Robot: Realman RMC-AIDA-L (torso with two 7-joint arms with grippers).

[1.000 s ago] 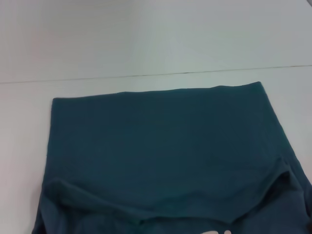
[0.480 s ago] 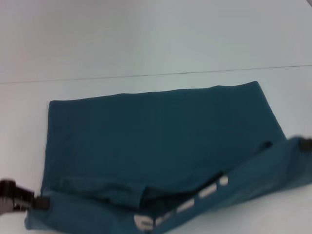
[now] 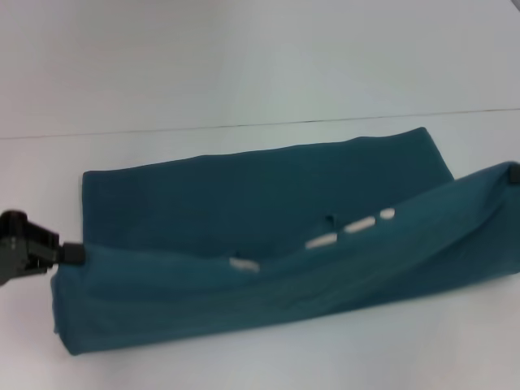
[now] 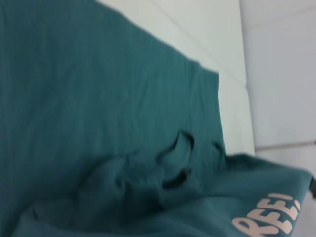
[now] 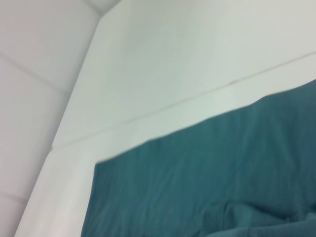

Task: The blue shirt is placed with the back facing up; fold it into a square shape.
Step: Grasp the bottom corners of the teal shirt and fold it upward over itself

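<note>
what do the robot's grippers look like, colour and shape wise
Little of either shows, and mostly in the head view. The left gripper is black and blocky, with knobbly housing behind a short squared tip. The right gripper is just a small black piece at the picture's edge. No cables or markings are visible.

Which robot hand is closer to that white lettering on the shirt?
Hard to call. The left hand grips the blue shirt at its left corner, the right hand at its right; the white lettering lies between.

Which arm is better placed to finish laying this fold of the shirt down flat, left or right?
Neither alone. The left gripper holds one end of the blue shirt's raised fold and the right gripper the other, so both should probably lower together.
</note>
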